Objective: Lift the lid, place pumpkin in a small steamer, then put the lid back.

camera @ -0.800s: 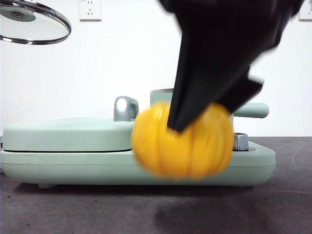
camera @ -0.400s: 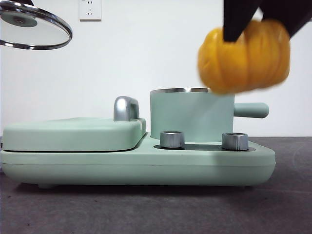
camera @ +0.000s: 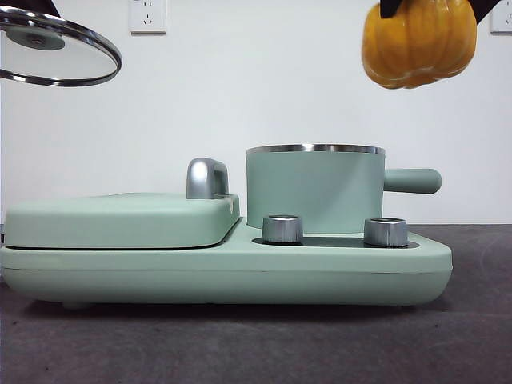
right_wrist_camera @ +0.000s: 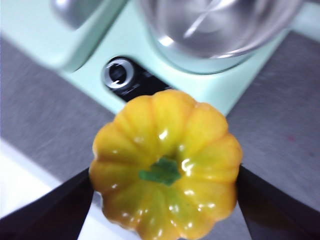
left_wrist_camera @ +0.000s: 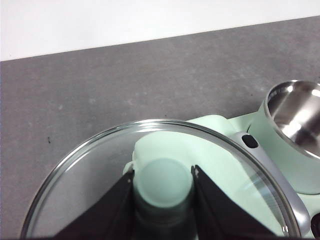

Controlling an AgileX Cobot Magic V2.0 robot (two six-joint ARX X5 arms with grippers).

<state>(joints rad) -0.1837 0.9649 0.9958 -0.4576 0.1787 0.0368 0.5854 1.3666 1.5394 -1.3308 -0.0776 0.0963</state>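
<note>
My right gripper is shut on the yellow-orange pumpkin and holds it high in the air. In the front view the pumpkin hangs at the top right, above and a little right of the small steamer. The steamer is open; its steel inside shows in the right wrist view and the left wrist view. My left gripper is shut on the knob of the glass lid. The lid is held high at the front view's top left.
The steamer stands on a mint-green cooker base with two steel knobs in front. A broad flat mint-green cover with a chrome handle takes the base's left half. The base rests on a dark grey table.
My right gripper has lifted the pumpkin from in front of the cooker base up and to the right, to above the steamer's level. The lid has stayed nearly still.
</note>
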